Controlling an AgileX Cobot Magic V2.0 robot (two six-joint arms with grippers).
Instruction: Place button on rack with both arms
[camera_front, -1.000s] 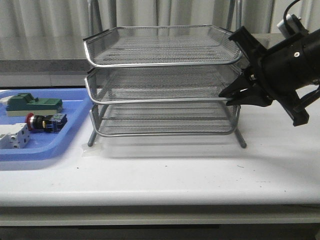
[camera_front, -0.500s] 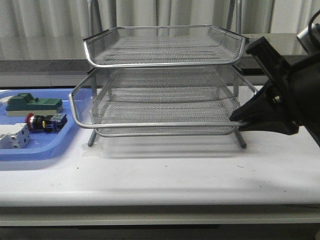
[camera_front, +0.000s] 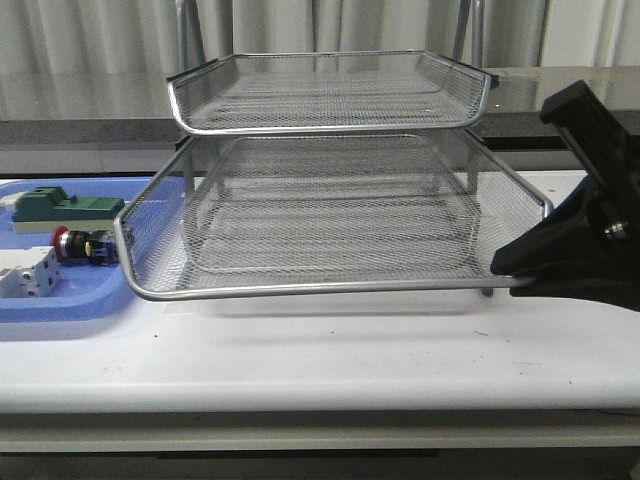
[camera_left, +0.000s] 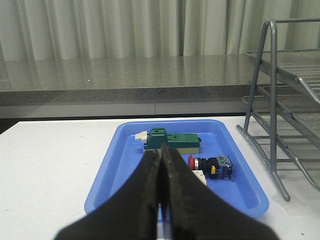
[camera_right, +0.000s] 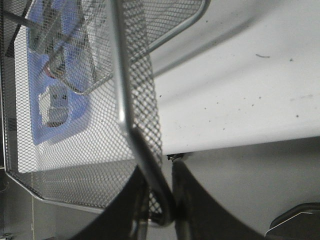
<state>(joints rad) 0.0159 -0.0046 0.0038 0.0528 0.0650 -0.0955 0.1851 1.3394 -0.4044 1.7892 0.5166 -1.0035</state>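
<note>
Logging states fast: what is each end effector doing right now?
Left end effector: closed, holding nothing, hovering before the blue tray.
Right end effector: closed on the rim of the rack's middle tray.

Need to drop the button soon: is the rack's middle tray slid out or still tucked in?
Slid out. The middle tray juts well forward of the top tray, its front corner clamped in the right pincer.

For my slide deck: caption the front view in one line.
Right end effector grips the rack's pulled-out middle tray; the button waits in the blue tray.
</note>
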